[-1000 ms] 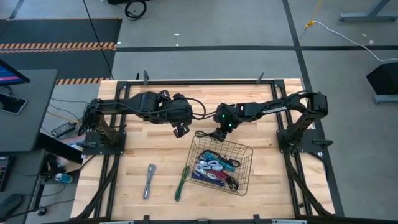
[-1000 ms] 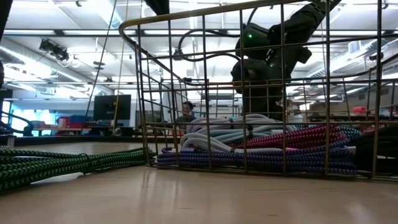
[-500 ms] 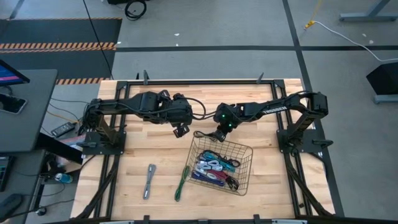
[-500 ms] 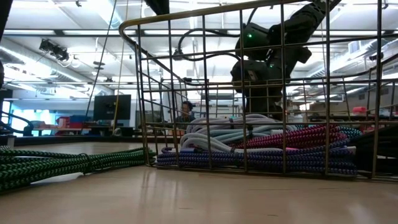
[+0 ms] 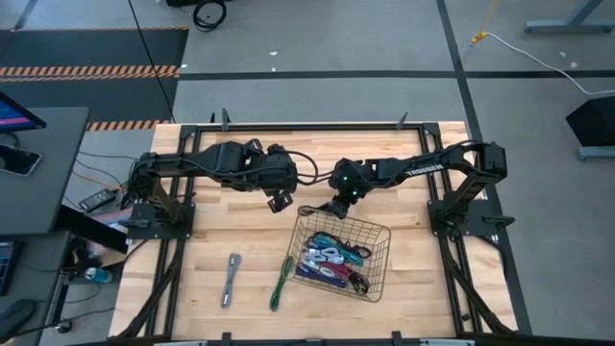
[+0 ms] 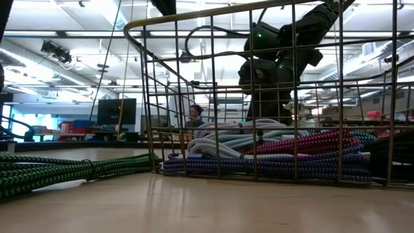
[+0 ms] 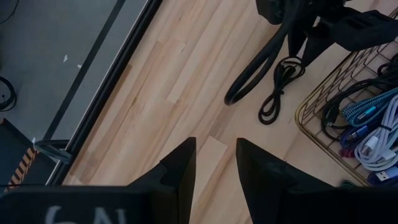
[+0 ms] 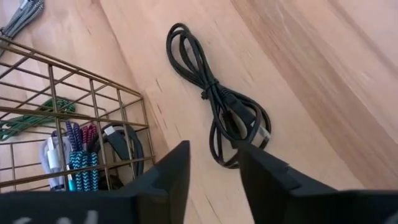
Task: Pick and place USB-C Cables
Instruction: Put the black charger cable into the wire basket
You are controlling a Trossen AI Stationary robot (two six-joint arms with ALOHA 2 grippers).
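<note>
A black USB-C cable (image 8: 217, 99), bundled in a long loop, lies flat on the table just outside the far left corner of the wire basket (image 5: 348, 219). My right gripper (image 8: 214, 149) is open and stands over the cable's near end, one finger on either side of it; whether it touches I cannot tell. It also shows in the high view (image 5: 336, 206). Several coloured cables (image 5: 332, 258) lie in the basket. A green cable (image 5: 280, 282) and a grey one (image 5: 231, 279) lie flat on the table. My left gripper (image 5: 279, 202) waits open, left of the black cable.
The basket's rim (image 8: 93, 93) stands close beside the black cable (image 7: 280, 84). A thick black hose (image 7: 255, 68) hangs from the right arm next to it. Bare wood lies left of and beyond the cable. A person (image 6: 192, 116) sits in the room behind.
My right arm has eased slightly toward the table's left above the black cable. The cables and the basket lie as before.
</note>
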